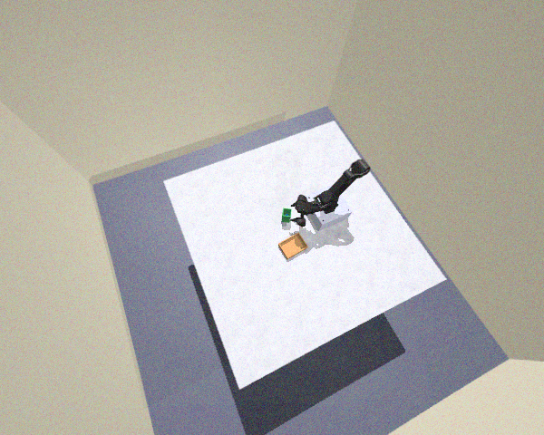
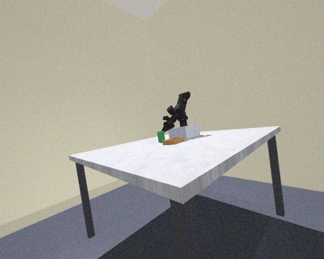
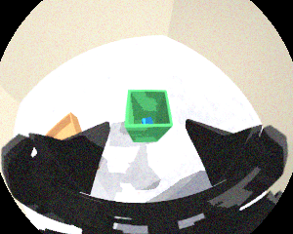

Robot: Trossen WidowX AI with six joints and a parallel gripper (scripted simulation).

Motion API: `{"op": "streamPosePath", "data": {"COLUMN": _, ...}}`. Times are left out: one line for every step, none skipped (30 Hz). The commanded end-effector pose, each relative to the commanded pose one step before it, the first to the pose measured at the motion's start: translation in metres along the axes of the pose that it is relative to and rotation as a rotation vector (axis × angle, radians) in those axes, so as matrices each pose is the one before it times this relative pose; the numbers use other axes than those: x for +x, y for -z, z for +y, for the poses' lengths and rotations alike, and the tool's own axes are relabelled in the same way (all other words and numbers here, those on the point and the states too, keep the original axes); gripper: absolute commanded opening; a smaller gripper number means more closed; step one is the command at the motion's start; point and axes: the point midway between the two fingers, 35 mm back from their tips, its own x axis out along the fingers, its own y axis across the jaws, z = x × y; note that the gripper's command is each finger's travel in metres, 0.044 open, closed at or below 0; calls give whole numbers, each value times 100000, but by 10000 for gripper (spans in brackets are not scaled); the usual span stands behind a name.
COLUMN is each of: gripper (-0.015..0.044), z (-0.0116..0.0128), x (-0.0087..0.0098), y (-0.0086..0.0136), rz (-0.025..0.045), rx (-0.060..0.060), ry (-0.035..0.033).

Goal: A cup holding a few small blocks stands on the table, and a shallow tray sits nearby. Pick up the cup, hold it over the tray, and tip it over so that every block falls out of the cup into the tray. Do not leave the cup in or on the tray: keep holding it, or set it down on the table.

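Note:
A green square cup point(image 1: 286, 218) point(image 2: 160, 137) point(image 3: 147, 133) stands upright on the table. At least one blue block point(image 3: 146, 121) shows inside it; any others cannot be made out. The shallow orange tray point(image 1: 291, 246) point(image 2: 169, 142) point(image 3: 64, 128) lies close beside the cup, partly hidden behind the left finger in the wrist view. My gripper point(image 1: 293, 213) point(image 2: 162, 130) point(image 3: 148, 124) is wide open and empty. It points down at a slant towards the cup, with its fingertips just short of it and around rim height. The cup appears centred between the fingers in the wrist view.
The arm's pale box-shaped base point(image 1: 331, 220) point(image 2: 191, 131) stands behind the gripper, to the right of the cup and tray in the top and exterior views. The white table point(image 1: 319, 285) point(image 2: 173, 164) extends well beyond them to its edges.

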Motion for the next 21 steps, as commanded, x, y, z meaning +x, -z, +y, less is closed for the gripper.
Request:
{"op": "streamPosePath", "data": {"gripper": 440, "z": 48, "x": 553, "y": 100, "rz": 681, "rx": -704, "ry": -261}}
{"op": "streamPosePath", "data": {"gripper": 440, "z": 7, "x": 147, "y": -27, "rz": -2, "rx": -6, "ry": 12}}
{"op": "streamPosePath", "data": {"gripper": 440, "z": 5, "x": 149, "y": -25, "rz": -5, "rx": -7, "ry": 12}}
{"op": "streamPosePath", "data": {"gripper": 440, "z": 3, "x": 149, "y": -23, "rz": -8, "rx": -8, "ry": 13}}
{"op": "streamPosePath", "data": {"gripper": 440, "z": 4, "x": 165, "y": -19, "rz": -1, "rx": -6, "ry": 12}}
{"op": "streamPosePath", "data": {"gripper": 440, "z": 1, "x": 168, "y": -17, "rz": -4, "rx": -7, "ry": 12}}
{"op": "streamPosePath", "data": {"gripper": 440, "z": -2, "x": 169, "y": -14, "rz": -8, "rx": -8, "ry": 12}}
{"op": "streamPosePath", "data": {"gripper": 440, "z": -2, "x": 164, "y": -8, "rz": -3, "rx": -5, "ry": 9}}
{"op": "streamPosePath", "data": {"gripper": 440, "z": -5, "x": 164, "y": -6, "rz": -6, "rx": -7, "ry": 9}}
{"op": "streamPosePath", "data": {"gripper": 440, "z": -8, "x": 164, "y": -3, "rz": -9, "rx": -8, "ry": 10}}
{"op": "streamPosePath", "data": {"gripper": 440, "z": -7, "x": 162, "y": 2, "rz": -6, "rx": -5, "ry": 6}}
{"op": "streamPosePath", "data": {"gripper": 440, "z": -10, "x": 162, "y": 5, "rz": -9, "rx": -6, "ry": 6}}
{"op": "streamPosePath", "data": {"gripper": 440, "z": -12, "x": 162, "y": 8, "rz": -11, "rx": -7, "ry": 7}}
{"op": "streamPosePath", "data": {"gripper": 440, "z": -12, "x": 160, "y": 12, "rz": -10, "rx": -5, "ry": 3}}
{"op": "streamPosePath", "data": {"gripper": 440, "z": -14, "x": 160, "y": 15, "rz": -12, "rx": -6, "ry": 4}}
{"op": "streamPosePath", "data": {"gripper": 440, "z": -17, "x": 159, "y": 18, "rz": -14, "rx": -7, "ry": 4}}
{"op": "streamPosePath", "data": {"gripper": 440, "z": -13, "x": 158, "y": 19, "rz": -34, "rx": -5, "ry": -11}}
{"op": "streamPosePath", "data": {"gripper": 440, "z": -15, "x": 159, "y": 22, "rz": -36, "rx": -6, "ry": -11}}
{"op": "streamPosePath", "data": {"gripper": 440, "z": -18, "x": 157, "y": 24, "rz": -39, "rx": -7, "ry": -10}}
{"op": "streamPosePath", "data": {"gripper": 440, "z": -11, "x": 157, "y": 19, "rz": -88, "rx": -4, "ry": -42}}
{"op": "streamPosePath", "data": {"gripper": 440, "z": -14, "x": 157, "y": 22, "rz": -91, "rx": -5, "ry": -41}}
